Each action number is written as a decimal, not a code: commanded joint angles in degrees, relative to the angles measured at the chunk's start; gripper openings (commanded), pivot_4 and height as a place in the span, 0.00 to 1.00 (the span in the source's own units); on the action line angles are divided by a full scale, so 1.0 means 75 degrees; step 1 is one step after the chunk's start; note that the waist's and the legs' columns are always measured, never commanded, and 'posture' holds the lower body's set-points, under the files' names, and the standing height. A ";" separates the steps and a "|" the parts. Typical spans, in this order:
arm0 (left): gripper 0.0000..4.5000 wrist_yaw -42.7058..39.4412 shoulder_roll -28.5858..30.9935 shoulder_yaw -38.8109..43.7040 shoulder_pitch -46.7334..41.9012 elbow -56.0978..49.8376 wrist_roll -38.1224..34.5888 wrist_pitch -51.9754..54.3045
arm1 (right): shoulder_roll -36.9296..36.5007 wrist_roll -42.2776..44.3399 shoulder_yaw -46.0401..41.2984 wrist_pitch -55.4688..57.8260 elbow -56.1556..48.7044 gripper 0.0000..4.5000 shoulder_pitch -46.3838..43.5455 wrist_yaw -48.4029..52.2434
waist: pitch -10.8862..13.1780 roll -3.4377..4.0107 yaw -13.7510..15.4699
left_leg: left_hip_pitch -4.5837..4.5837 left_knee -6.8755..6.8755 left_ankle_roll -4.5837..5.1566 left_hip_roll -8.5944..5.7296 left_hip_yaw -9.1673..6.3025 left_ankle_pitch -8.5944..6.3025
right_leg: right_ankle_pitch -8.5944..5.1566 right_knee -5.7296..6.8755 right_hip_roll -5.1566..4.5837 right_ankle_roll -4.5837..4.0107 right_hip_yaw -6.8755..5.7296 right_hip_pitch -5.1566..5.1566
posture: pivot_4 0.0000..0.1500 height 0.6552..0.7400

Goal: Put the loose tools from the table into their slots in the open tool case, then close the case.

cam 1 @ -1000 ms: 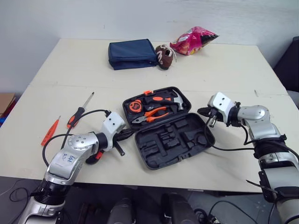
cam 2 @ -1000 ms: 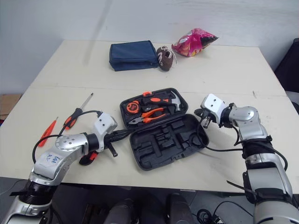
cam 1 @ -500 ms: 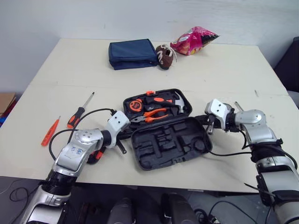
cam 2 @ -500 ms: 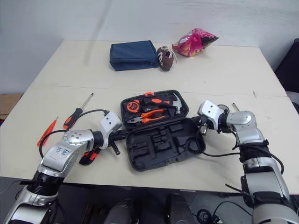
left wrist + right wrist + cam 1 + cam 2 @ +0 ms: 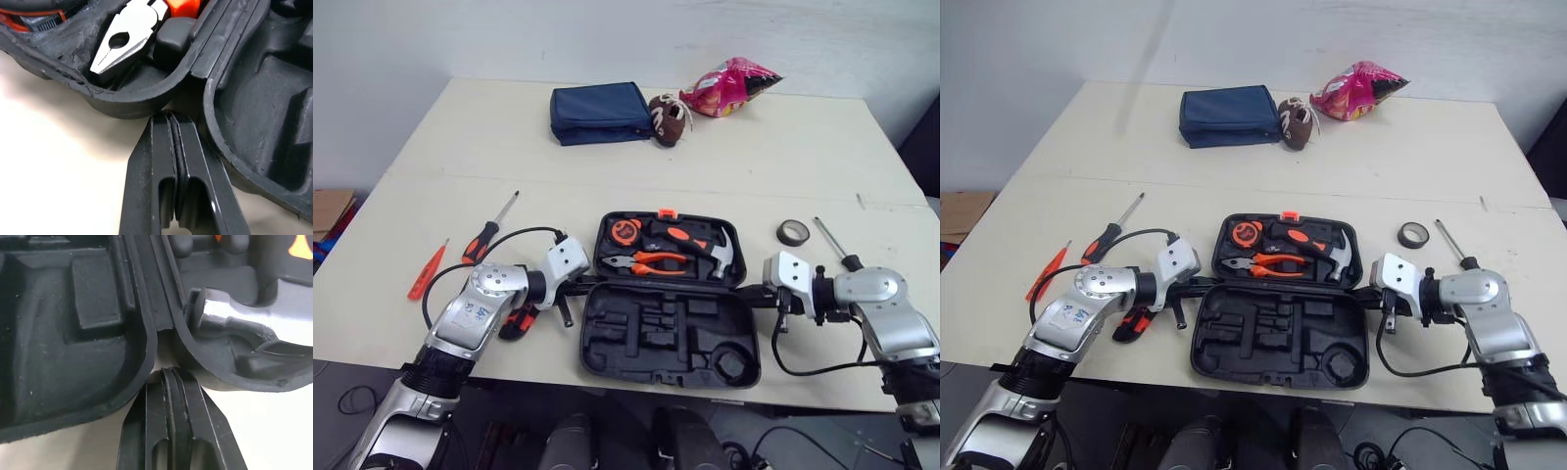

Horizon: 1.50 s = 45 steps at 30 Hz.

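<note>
The black tool case (image 5: pixel 666 338) lies open mid-table, square to the front edge. Its far half holds a tape measure (image 5: pixel 625 231), pliers (image 5: pixel 651 262) and a hammer (image 5: pixel 705 247); the near half's slots are empty. My left gripper (image 5: pixel 579 287) is shut, tips in the notch at the hinge's left end (image 5: pixel 171 117). My right gripper (image 5: pixel 754 291) is shut, tips at the hinge's right end (image 5: pixel 171 372). Loose on the table: a black-and-orange screwdriver (image 5: pixel 487 235), a thin orange screwdriver (image 5: pixel 427 270), a red-and-black tool (image 5: pixel 516 323) under my left arm, a tape roll (image 5: pixel 792 232) and a metal-shafted tool (image 5: pixel 830 243).
A navy pouch (image 5: pixel 600 111), a small brown shoe (image 5: pixel 668 106) and a pink snack bag (image 5: pixel 732 84) sit at the back of the table. The case's near half reaches close to the table's front edge (image 5: pixel 548 367).
The case has turned from a slant to lie square with the table edge and shifted slightly right. Both shut grippers moved with its hinge ends; the tape roll and metal-shafted tool now show.
</note>
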 commanded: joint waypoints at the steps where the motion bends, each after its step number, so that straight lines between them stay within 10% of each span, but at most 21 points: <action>1: 0.00 -0.0198 0.0035 -0.0076 0.0067 -0.0425 0.0022 -0.0205 | 0.0011 0.0337 -0.0252 0.0264 -0.0703 0.00 0.0244 -0.0262 | 0.0000 0.0000 -0.0004 | 0.0000 0.0000 0.0000 0.0001 -0.0002 0.0000 | 0.0000 -0.0001 0.0000 0.0000 -0.0001 0.0000 | 1.00 1.00; 17: 0.00 -0.0999 0.1164 0.1860 0.0974 -0.1649 -0.0987 -0.0655 | -0.0961 0.1784 -0.2642 0.1400 -0.1192 0.00 0.1772 -0.0655 | 0.0000 -0.0001 0.0029 | 0.0002 -0.0002 0.0009 0.0001 -0.0005 -0.0006 | 0.0000 -0.0010 -0.0004 0.0000 -0.0003 0.0007 | 1.00 1.00; 27: 0.92 -0.1354 0.2231 0.6192 0.2767 0.1798 -0.1648 -0.2815 | -0.0447 0.1756 -0.6290 -0.0866 -0.1050 1.00 0.4888 -0.0614 | 0.0003 0.0004 -0.0011 | 0.0049 -0.0032 0.0052 0.0011 -0.0013 -0.0059 | 0.0002 -0.0044 0.0004 -0.0002 -0.0012 0.0052 | 1.00 1.00; 38: 0.99 -0.0532 0.4135 0.7175 0.3036 0.6835 -0.0893 -0.4670 | -0.0605 0.1535 -0.7815 -0.2925 0.2425 1.00 0.6292 -0.1012 | 0.0001 -0.0003 -0.0018 | 0.0060 -0.0093 0.0031 0.0004 -0.0004 -0.0086 | 0.0005 -0.0105 -0.0012 0.0006 -0.0011 0.0051 | 1.00 1.00; 45: 0.99 -0.0330 0.4149 0.6889 0.2689 0.6973 -0.1030 -0.4104 | -0.0577 0.1923 -0.7348 -0.3051 0.2434 1.00 0.5758 -0.1002 | -0.0003 0.0004 -0.0136 | 0.0076 -0.0105 0.0011 0.0011 -0.0006 -0.0085 | 0.0005 -0.0095 -0.0016 -0.0002 -0.0007 0.0055 | 1.00 1.00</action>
